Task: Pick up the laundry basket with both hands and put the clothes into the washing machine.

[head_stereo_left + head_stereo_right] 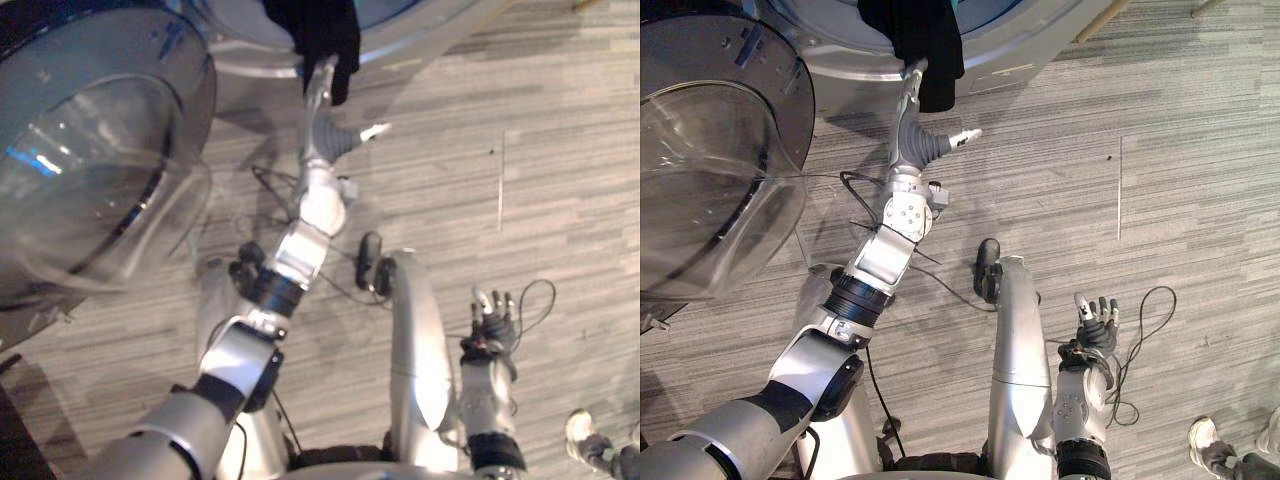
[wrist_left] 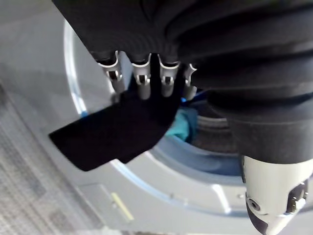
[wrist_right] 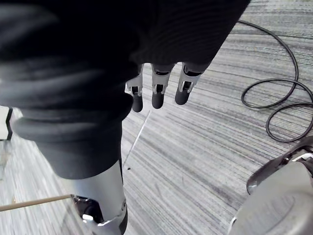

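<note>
The front of the left hand is at a black garment hung over the rim of the washing machine, but it is open and holds nothing. A teal cloth is partly covered by that garment. The machine and its glass door are cut off by the picture edges, as is a person above a shoe.

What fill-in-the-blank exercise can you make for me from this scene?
1. The left hand reaches to a ____ garment draped over the rim of the washing machine.
2. The machine's clear door stands ____.
3. The right hand, low over the floor, holds ____.

Missing words: black; open; nothing.
</note>
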### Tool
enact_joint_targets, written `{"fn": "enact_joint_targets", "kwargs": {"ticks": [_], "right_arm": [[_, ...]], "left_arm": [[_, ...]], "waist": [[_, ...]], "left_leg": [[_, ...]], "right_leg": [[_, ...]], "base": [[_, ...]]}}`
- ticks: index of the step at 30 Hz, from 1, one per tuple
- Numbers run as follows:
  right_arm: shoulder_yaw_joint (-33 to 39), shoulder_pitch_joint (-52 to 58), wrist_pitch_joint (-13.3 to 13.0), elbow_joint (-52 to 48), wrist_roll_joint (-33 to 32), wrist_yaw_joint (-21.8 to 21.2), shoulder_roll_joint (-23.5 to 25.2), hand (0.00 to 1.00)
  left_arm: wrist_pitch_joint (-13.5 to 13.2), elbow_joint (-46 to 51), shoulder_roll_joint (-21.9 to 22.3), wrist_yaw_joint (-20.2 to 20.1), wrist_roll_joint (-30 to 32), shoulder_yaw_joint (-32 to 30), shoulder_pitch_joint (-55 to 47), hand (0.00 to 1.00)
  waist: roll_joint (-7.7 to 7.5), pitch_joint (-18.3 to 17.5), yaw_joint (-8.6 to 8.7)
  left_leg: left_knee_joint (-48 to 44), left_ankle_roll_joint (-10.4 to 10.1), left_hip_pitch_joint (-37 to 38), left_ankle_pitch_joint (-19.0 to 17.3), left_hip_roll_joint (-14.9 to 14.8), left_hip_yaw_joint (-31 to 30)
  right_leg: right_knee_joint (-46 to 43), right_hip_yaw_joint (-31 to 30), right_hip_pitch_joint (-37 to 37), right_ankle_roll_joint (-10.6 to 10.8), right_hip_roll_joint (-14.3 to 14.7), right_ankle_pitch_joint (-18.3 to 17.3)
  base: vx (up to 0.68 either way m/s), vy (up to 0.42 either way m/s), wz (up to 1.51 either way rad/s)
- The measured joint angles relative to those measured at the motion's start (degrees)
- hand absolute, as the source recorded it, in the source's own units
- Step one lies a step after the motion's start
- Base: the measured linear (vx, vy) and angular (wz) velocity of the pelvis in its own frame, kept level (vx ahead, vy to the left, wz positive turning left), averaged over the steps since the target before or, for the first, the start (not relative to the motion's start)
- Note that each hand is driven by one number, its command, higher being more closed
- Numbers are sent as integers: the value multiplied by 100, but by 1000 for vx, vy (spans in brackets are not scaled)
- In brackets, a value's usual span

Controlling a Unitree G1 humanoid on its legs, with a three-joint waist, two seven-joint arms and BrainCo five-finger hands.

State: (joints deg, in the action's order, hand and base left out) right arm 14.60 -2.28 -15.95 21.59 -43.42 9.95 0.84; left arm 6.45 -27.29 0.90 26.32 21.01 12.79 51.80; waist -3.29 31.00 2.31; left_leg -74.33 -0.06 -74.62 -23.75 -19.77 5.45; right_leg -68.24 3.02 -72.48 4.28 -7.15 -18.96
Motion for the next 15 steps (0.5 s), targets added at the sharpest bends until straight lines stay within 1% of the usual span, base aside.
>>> {"fn": "enact_joint_targets", "kwargs": {"ticks": [4, 6, 8, 9, 10, 15], "right_arm": [[-42, -23, -42, -13, 0, 0, -80, 0], [-154, -28, -50, -29, 0, -1, -142, 0], [-185, -58, -50, -56, -1, -2, -137, 0], [-190, -77, -52, -67, -2, -3, -139, 0], [-206, -76, -53, -64, -2, -4, -141, 0], [-213, -71, -60, -145, -105, -14, -188, 0]], "left_arm": [[22, -674, 0, -7, 0, -74, 278, 0], [50, -1121, -37, -16, -6, -249, 553, 0], [53, -1374, -150, -40, -20, -329, 715, 0], [54, -1483, -218, -99, -89, -423, 814, 0], [55, -1615, -312, -132, -186, -450, 913, 0], [54, -1829, -691, -268, -590, -455, 1366, 0]], "waist": [[-7, 3, 21], [-13, 8, 77], [-27, 15, 144], [-50, 27, 181], [-91, 48, 182], [-113, 56, 276]], "left_leg": [[-76, 0, -177, -1, -13, -16], [-174, 5, -355, -7, -24, -56], [-284, 13, -496, -27, -40, -88], [-352, 27, -577, -37, -71, -95], [-468, 45, -653, -87, -150, -114], [-673, 44, -1038, -113, -189, -205]], "right_leg": [[-70, -9, -180, 0, 9, 0], [-153, -8, -338, -1, 15, 0], [-251, -11, -468, 0, 25, -1], [-298, -14, -550, 0, 45, 0], [-370, -15, -616, 0, 98, 0], [-491, -3, -938, 9, 126, 19]], "base": [[-47, -44, -3], [-41, -23, -5], [-31, -14, -6], [-32, -13, -17], [-42, -5, -22], [-34, 0, -10]]}}
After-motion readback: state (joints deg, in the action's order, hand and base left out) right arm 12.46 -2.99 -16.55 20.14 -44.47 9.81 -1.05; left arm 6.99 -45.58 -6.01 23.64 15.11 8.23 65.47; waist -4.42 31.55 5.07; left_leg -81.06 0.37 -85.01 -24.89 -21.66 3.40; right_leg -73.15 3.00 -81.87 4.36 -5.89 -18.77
